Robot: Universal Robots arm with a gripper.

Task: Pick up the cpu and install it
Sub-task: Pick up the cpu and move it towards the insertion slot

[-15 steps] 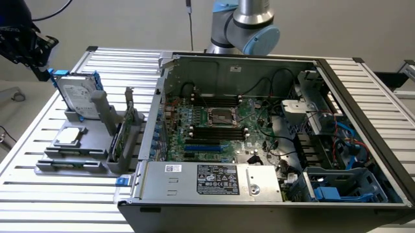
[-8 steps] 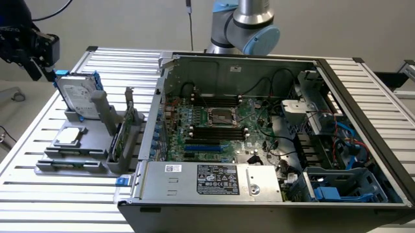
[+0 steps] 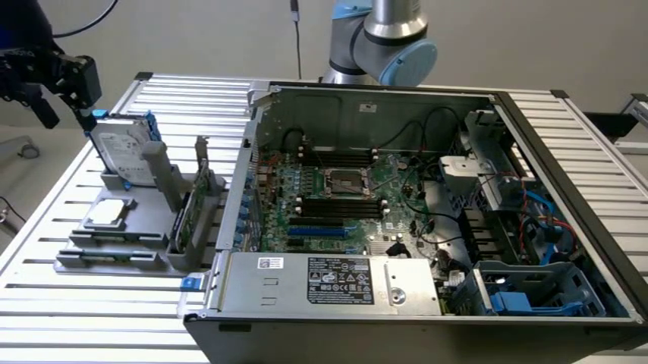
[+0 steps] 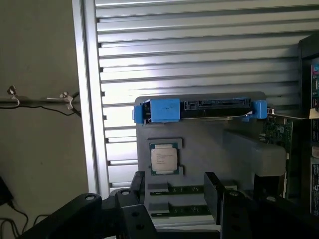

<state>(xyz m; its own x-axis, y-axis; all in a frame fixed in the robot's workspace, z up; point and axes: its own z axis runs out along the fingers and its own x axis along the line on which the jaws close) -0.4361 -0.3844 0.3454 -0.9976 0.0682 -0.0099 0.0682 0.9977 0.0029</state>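
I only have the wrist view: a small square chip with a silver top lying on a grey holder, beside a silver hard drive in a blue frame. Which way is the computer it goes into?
Observer: An open grey metal computer case lies at the exterior view's right of the grey holder, beside it.
Operator: Any socket showing?
Observer: Yes, a square metal-framed socket sits mid-motherboard, between banks of long black memory slots.
Operator: How does the hard drive stand?
Observer: The blue-framed silver hard drive stands upright on edge at the holder's far end, behind the small silver-topped square chip.
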